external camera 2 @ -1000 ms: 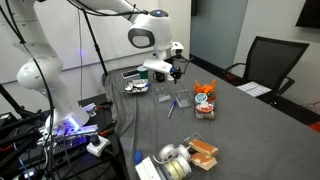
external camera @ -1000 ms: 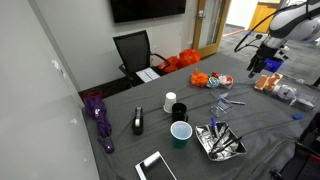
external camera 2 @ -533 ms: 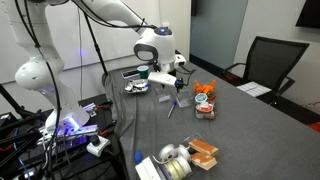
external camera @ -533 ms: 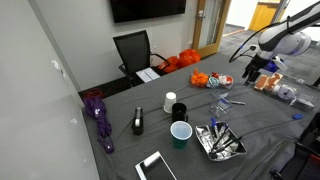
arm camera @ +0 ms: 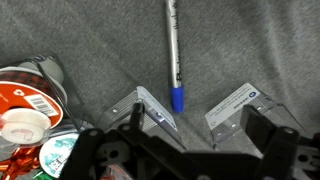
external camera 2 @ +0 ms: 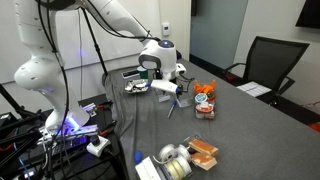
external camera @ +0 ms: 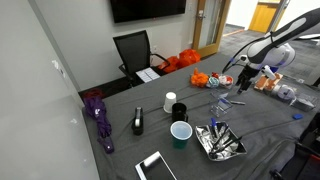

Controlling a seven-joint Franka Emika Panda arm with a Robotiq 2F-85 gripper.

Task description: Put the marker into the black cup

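Observation:
The marker (arm camera: 173, 50) is a grey pen with a blue cap, lying flat on the grey table cloth; it also shows in both exterior views (external camera: 228, 101) (external camera 2: 171, 107). My gripper (arm camera: 197, 115) is open and empty, still well above the marker's blue cap. It hangs over the table in both exterior views (external camera: 241, 86) (external camera 2: 178, 92). The black cup (external camera: 179, 111) stands upright far from the gripper, between a small white cup (external camera: 168, 102) and a wider green cup (external camera: 181, 132).
A group of ribbon and tape rolls with a red bow sits close beside the gripper, also seen in an exterior view (external camera: 205, 79). A crumpled foil tray (external camera: 220, 140), a purple umbrella (external camera: 98, 118), a phone (external camera: 155, 166) and a black chair (external camera: 133, 50) are around.
The gripper has come down over the marker. The marker and cups have not moved.

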